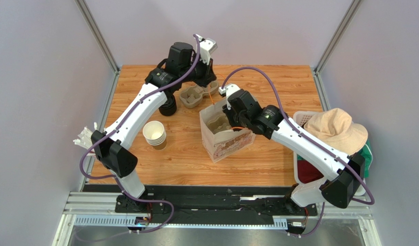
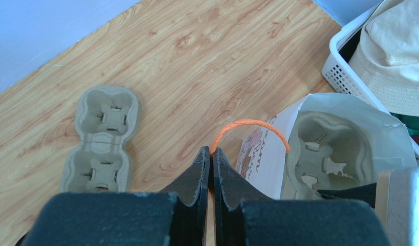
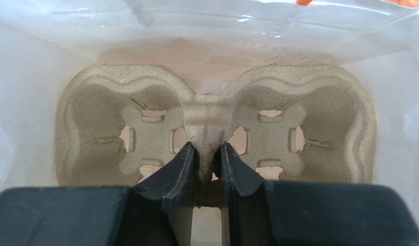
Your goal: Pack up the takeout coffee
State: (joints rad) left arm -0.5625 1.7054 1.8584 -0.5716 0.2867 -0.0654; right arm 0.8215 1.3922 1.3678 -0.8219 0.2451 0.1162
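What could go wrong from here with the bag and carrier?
1. The left jaws pinch only the thin orange handle of the paper bag; a tug may tear it or tip the bag.
2. The right jaws grip the centre ridge of the pulp carrier deep in the bag; lifting out before releasing would likely drag it up.
3. No lidded cup shows in any view, only the lidless cup stack.
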